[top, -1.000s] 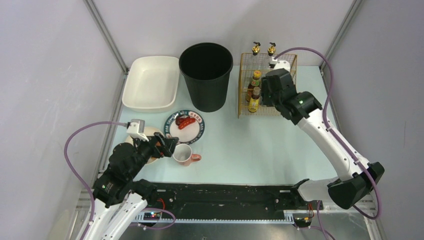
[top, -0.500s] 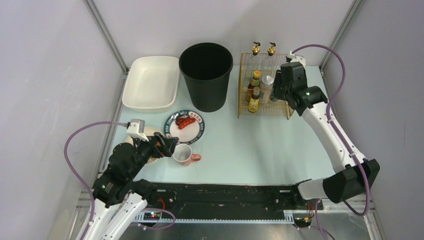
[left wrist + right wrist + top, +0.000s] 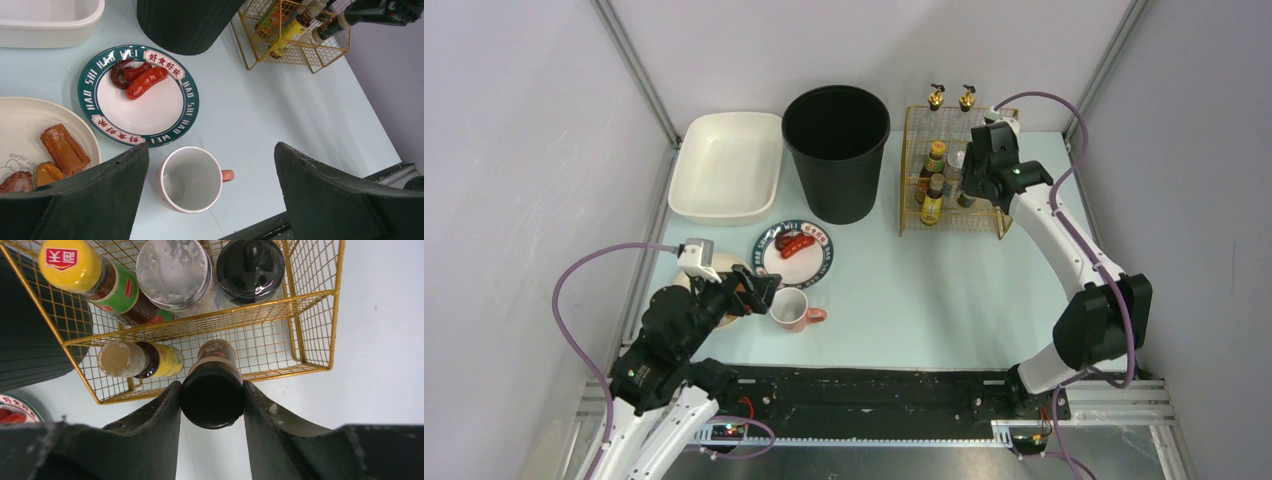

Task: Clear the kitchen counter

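My right gripper [image 3: 212,389] is shut on the black cap of a dark sauce bottle [image 3: 214,402], holding it in the front row of the gold wire basket [image 3: 310,330]; whether it rests on the basket floor I cannot tell. From above, that gripper [image 3: 969,192] hangs over the basket [image 3: 1004,225] at the back right of the kitchen counter [image 3: 904,290]. My left gripper [image 3: 211,152] is open, its fingers [image 3: 115,185] held high beside a pink mug [image 3: 191,178] without touching it. The mug [image 3: 790,309] stands upright and empty near the front left.
A green-rimmed plate of sausages [image 3: 796,250] and a cream plate with food [image 3: 30,130] lie by the mug. A black bin [image 3: 835,150] and white tray [image 3: 727,165] stand at the back. The basket holds a yellow-capped bottle [image 3: 70,262], a shaker [image 3: 174,271] and a black-lidded jar [image 3: 250,267].
The right arm has lowered its gripper over the basket, bringing the dark bottle down with it. The left arm and mug have not moved.
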Controlling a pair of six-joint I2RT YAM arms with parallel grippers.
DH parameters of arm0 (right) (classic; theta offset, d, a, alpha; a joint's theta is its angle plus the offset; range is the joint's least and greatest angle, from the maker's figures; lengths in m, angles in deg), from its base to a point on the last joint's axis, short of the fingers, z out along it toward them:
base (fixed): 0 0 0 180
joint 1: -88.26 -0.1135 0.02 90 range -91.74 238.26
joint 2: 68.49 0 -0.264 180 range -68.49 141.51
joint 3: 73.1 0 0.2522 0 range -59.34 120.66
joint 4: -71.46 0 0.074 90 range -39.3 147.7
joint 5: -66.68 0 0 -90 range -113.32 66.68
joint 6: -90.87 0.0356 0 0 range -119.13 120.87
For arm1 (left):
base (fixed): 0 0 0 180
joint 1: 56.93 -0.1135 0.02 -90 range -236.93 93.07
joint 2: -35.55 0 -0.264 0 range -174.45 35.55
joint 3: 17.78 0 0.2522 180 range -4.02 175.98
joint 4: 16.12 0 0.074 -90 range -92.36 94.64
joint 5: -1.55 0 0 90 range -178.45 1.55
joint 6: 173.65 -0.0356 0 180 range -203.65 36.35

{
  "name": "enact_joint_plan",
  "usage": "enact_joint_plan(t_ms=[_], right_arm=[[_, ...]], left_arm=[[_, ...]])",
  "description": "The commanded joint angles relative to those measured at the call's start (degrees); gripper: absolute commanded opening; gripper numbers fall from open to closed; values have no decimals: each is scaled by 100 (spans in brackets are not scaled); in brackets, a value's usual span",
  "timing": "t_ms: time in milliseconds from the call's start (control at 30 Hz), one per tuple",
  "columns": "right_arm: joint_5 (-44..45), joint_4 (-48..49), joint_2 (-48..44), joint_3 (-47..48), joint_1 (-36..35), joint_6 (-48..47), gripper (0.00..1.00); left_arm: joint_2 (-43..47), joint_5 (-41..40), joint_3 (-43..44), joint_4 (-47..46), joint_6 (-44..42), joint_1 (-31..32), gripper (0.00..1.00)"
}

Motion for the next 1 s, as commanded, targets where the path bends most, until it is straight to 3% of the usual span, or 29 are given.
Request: enact_joint_plan(t_ms=[0, 233, 567, 767, 967], right_arm=[[10, 372, 269, 237, 10, 65, 11], [20, 364, 730, 296, 14, 62, 10], [8, 306, 1227, 226, 71, 112, 19], [-8, 290, 1307, 214, 106, 147, 54], [-62, 296, 1208, 221, 112, 188, 67]], left_arm=[[-82, -46, -42, -144, 64, 35, 98], [-169, -46, -30, -140, 55, 34, 98], [-233, -53, -32, -137, 51, 30, 98], [-230, -63, -31, -136, 62, 31, 98], [-221, -72, -28, -136, 57, 29, 98]])
